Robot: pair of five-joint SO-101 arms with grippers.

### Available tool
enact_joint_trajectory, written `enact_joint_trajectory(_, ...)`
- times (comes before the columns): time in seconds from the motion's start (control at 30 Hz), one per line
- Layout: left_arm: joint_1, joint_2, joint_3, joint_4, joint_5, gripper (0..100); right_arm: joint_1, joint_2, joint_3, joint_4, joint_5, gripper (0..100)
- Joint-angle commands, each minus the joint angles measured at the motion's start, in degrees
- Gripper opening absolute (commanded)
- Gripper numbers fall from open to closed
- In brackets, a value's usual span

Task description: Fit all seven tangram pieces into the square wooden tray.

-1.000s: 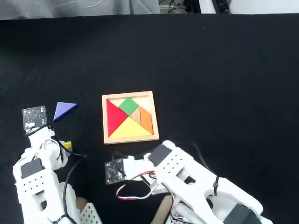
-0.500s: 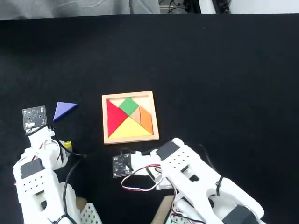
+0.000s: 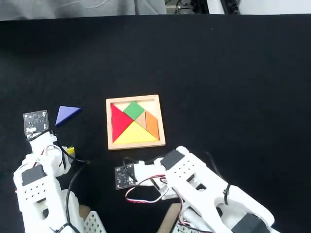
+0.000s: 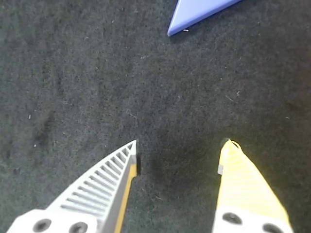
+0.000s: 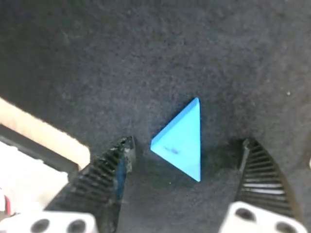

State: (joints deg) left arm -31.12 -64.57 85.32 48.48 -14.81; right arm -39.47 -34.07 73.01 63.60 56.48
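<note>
The square wooden tray (image 3: pixel 109 124) lies mid-table and holds a red triangle (image 3: pixel 119 122), a yellow triangle (image 3: pixel 133 134), a green square (image 3: pixel 133 109) and an orange piece (image 3: pixel 152 125). A purple triangle (image 3: pixel 66 114) rests on the black cloth left of the tray; its tip (image 4: pixel 201 10) lies well ahead of my open left gripper (image 4: pixel 181 145). A light blue triangle (image 5: pixel 182 141) lies flat on the cloth between the fingers of my open right gripper (image 5: pixel 188 143), which do not touch it. In the high view the right arm (image 3: pixel 194 182) hangs over that spot, just in front of the tray.
Black cloth (image 3: pixel 218 73) covers the whole table, with wide free room behind and to the right of the tray. The left arm (image 3: pixel 41 184) stands at the front left corner. Red and white cables (image 3: pixel 141 191) loop beside the right arm.
The right arm has shifted a little to the right and toward the tray, then eased back slightly. The left arm and the pieces have stayed put.
</note>
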Motion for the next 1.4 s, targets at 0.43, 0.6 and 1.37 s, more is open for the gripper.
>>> enact_joint_trajectory(0.43,0.22,-0.62,-0.48,-0.62,-0.44,27,-0.70,-1.36,1.10,-2.11,0.09,16.2)
enact_joint_trajectory(0.6,0.22,-0.62,-0.48,-0.62,-0.44,27,-0.70,-1.36,1.10,-2.11,0.09,11.8)
enact_joint_trajectory(1.37,0.22,-0.62,-0.48,-0.62,-0.44,27,1.93,-1.10,-25.36,10.37,-3.78,5.0)
